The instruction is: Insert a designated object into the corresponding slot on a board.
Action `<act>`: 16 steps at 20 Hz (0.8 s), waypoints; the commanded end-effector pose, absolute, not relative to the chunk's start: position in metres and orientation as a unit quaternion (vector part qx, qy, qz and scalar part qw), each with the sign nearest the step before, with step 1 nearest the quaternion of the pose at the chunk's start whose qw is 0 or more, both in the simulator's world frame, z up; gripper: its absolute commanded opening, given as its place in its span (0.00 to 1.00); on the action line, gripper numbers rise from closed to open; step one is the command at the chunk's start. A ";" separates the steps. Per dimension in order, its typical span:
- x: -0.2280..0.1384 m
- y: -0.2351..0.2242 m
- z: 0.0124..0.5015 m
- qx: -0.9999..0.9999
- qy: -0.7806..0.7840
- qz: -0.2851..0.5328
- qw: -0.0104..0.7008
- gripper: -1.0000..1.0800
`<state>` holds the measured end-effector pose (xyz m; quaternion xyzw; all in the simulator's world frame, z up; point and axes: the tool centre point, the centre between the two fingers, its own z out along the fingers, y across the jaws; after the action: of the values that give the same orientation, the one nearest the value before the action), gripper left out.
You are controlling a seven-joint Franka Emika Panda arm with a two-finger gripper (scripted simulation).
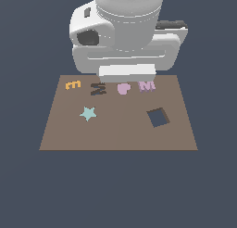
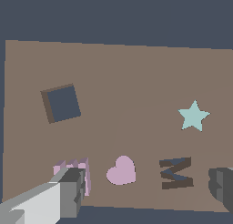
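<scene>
The lilac M-shaped block [image 1: 147, 85] lies on the brown board [image 1: 115, 134] near its far edge, toward the exterior view's right. The dark M-shaped slot [image 1: 98, 89] sits in the same row, with a pink heart [image 1: 123, 88] between them. The arm's white hand [image 1: 127, 73] hangs over this far edge and hides its fingers in the exterior view. In the wrist view my gripper [image 2: 145, 191] stands wide open. One finger [image 2: 68, 193] covers part of the lilac block [image 2: 86, 177]. The other finger [image 2: 223, 186] is past the slot [image 2: 176, 173]. Nothing is held.
An orange E [image 1: 73, 85] lies at the far corner on the exterior view's left. A teal star [image 1: 88, 113] rests nearer the front. A square see-through hole [image 1: 158, 117] cuts the board on the exterior view's right. The heart [image 2: 121, 170] lies between the fingers.
</scene>
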<state>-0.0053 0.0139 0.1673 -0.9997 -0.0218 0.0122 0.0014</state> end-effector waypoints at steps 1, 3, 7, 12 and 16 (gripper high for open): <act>-0.005 0.014 0.167 -1.000 -0.022 0.012 0.001 0.96; -0.006 0.015 0.167 -1.000 -0.022 0.012 0.001 0.96; -0.011 0.020 0.160 -1.000 -0.025 0.011 0.001 0.96; -0.023 0.034 0.144 -0.999 -0.033 0.010 0.001 0.96; -0.039 0.051 0.123 -0.999 -0.044 0.007 0.001 0.96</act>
<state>-0.0327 0.0443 0.1311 -0.9992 -0.0393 0.0079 0.0012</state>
